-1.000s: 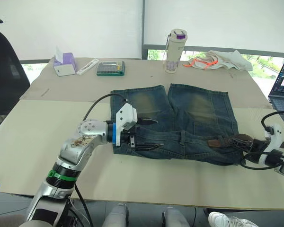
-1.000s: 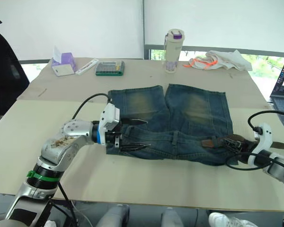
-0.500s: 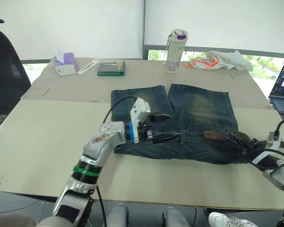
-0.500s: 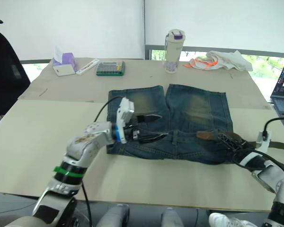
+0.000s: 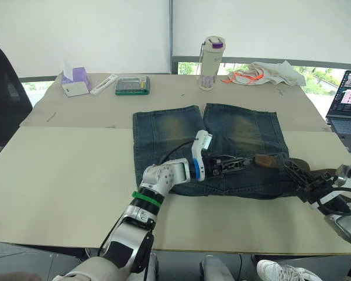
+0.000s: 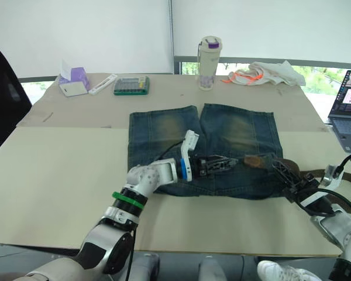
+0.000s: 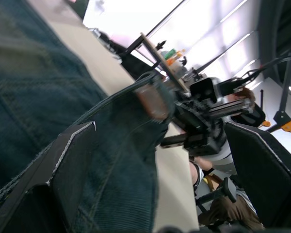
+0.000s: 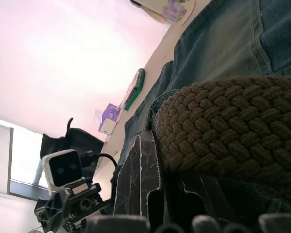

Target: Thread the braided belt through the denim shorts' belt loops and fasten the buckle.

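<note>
The left gripper [image 5: 237, 163] is stretched low along the waistband of the denim shorts [image 5: 164, 126], its fingers spread apart and nothing held between them, their tips close to the brown end of the braided belt [image 5: 264, 159]. The right gripper [image 5: 298, 180] is pinched on that belt at the shorts' right edge, the woven strap lying across one finger [image 8: 138, 177] in the wrist view. The shorts are spread flat on the table [image 5: 58, 170], legs towards a bottle [image 5: 209, 55] and a white cloth [image 5: 269, 71].
</note>
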